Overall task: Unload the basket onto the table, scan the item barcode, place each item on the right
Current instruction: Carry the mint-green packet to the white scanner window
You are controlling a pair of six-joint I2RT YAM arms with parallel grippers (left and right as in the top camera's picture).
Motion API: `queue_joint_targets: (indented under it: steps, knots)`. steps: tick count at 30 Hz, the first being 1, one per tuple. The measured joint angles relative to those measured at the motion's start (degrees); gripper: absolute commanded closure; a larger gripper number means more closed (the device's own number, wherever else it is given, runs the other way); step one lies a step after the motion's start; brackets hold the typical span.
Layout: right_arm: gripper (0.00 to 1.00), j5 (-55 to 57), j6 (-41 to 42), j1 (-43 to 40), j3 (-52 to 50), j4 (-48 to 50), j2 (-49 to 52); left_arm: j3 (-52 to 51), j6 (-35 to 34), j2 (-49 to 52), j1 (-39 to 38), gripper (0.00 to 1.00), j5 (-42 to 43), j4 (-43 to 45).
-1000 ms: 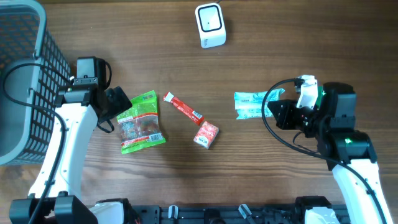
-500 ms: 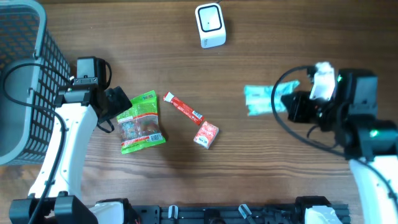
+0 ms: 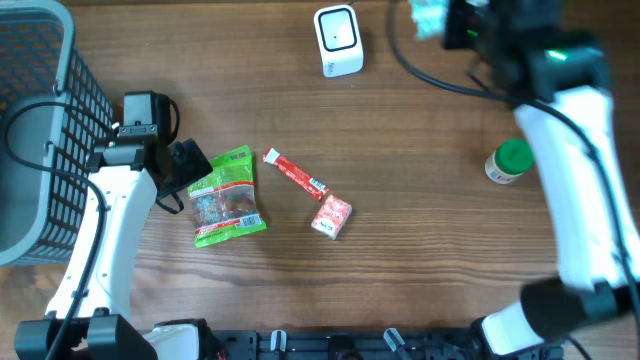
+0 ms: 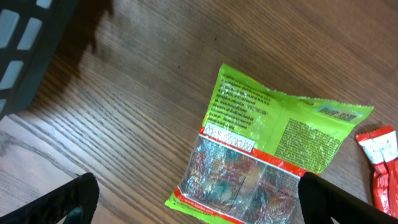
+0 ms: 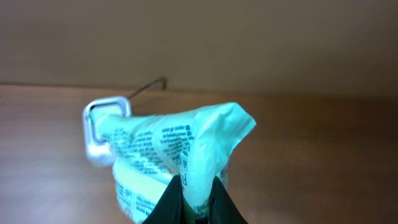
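The item is a pale teal packet (image 3: 428, 14), lifted off the table at the back and just right of the white barcode scanner (image 3: 338, 40). My right gripper (image 3: 448, 22) is shut on one edge of it. In the right wrist view the packet (image 5: 168, 152) bulges above the pinching fingers of the gripper (image 5: 198, 200), and the scanner (image 5: 99, 127) shows behind it on the left. My left gripper (image 3: 190, 166) hangs open over the left edge of a green snack bag (image 3: 228, 196), its fingers either side of the bag (image 4: 267, 149) without touching it.
A red stick packet (image 3: 295, 175) and a small red packet (image 3: 331, 216) lie mid-table. A green-capped bottle (image 3: 508, 161) stands at the right. A grey mesh basket (image 3: 40, 130) fills the left edge.
My right arm has risen and swung toward the back with the teal packet, from mid-right to beside the scanner. The green-capped bottle now shows. The left arm has stayed still.
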Motion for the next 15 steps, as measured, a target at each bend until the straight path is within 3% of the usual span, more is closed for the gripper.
queue_joint_targets:
  steps: [7, 12, 15]
  knots:
    - [0.96, 21.4, -14.5, 10.9, 0.0, 26.1, 16.9, 0.0, 0.0, 0.0, 0.0, 0.0, 0.0, -0.1]
    - [0.96, 40.2, -47.1, 18.7, 0.0, 66.3, 32.3, 0.0, 0.0, 0.0, 0.0, 0.0, 0.0, 0.0]
    - [0.96, 44.2, -64.8, 20.4, 0.1, 81.9, 38.7, 0.0, 0.0, 0.0, 0.0, 0.0, 0.0, 0.0]
